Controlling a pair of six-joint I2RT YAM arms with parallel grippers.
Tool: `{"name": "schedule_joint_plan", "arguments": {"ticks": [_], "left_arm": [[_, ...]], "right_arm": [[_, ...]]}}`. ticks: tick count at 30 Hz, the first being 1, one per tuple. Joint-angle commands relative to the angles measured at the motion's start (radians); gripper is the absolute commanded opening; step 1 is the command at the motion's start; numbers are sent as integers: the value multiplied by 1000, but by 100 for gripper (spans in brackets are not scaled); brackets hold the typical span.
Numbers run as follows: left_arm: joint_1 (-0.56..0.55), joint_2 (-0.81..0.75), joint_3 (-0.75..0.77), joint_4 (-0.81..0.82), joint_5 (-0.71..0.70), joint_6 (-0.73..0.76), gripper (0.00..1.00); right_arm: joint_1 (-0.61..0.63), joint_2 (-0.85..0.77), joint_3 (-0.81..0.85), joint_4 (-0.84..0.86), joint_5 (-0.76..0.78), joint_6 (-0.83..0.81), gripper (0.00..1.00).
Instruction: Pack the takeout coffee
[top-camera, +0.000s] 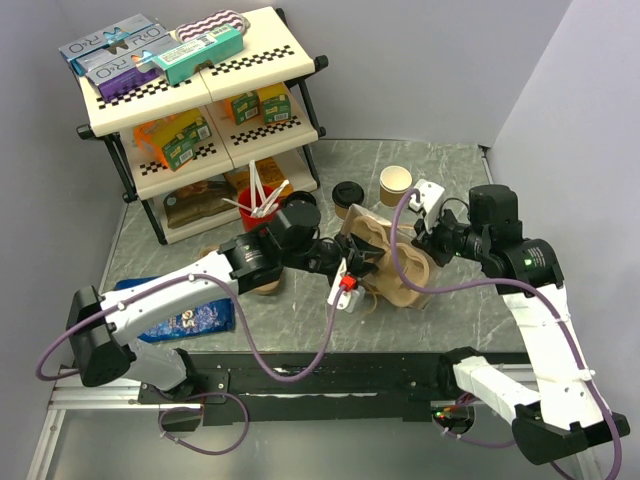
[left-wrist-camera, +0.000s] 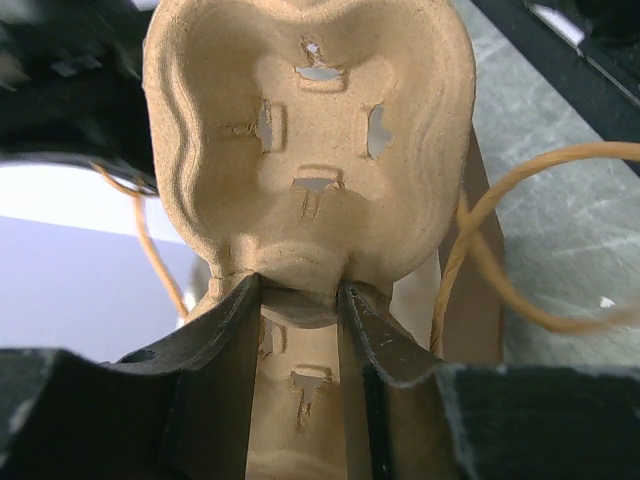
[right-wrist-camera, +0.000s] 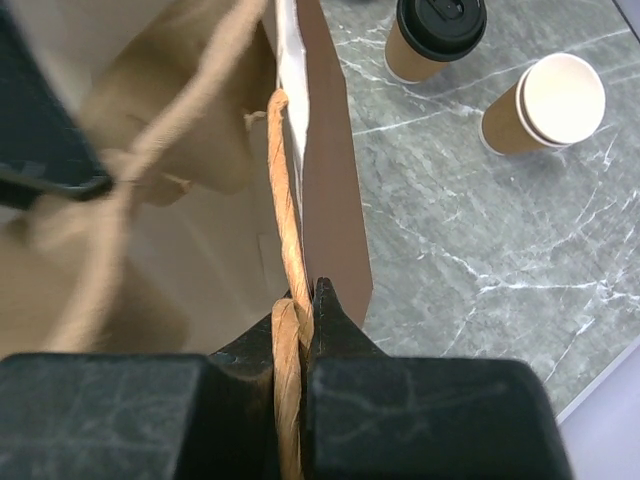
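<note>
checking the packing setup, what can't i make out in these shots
- bag inside: right wrist view, blurred; top view, carrier covers it
- carrier's lower pocket: left wrist view, left gripper covers it
- coffee: right wrist view, top edge cuts it; lid hides contents
- middle shelf box labels: top view, too small

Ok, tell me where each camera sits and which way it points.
Top external: above and behind the arms, looking down on the table; both arms and their bases show.
Left wrist: on the left arm, facing along the left pincer, shut on the pulp cup carrier.
Right wrist: on the right arm, facing down past the right pincer, shut on the bag handle.
Shared: top and right wrist both show the takeout coffee and the lidless cup.
</note>
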Motion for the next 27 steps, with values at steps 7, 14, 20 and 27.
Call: {"name": "schedule_joint_plan", "arguments": {"ticks": [7,14,20,27], "left_arm": [[-9,82,39,-41,-96,26,1],[-39,98,76,-84,-173,45,1],[-87,128,139,-151,-322,14,1],[-113,176,237,-283,-402,23,1]], "right_arm": [[12,-36,7,4,-28,3,0],[12,-31,4,8,-36,41,0],[12,-28,-13,25,-49,148,0],[18,-16,-21,19,-34,176,0]]}}
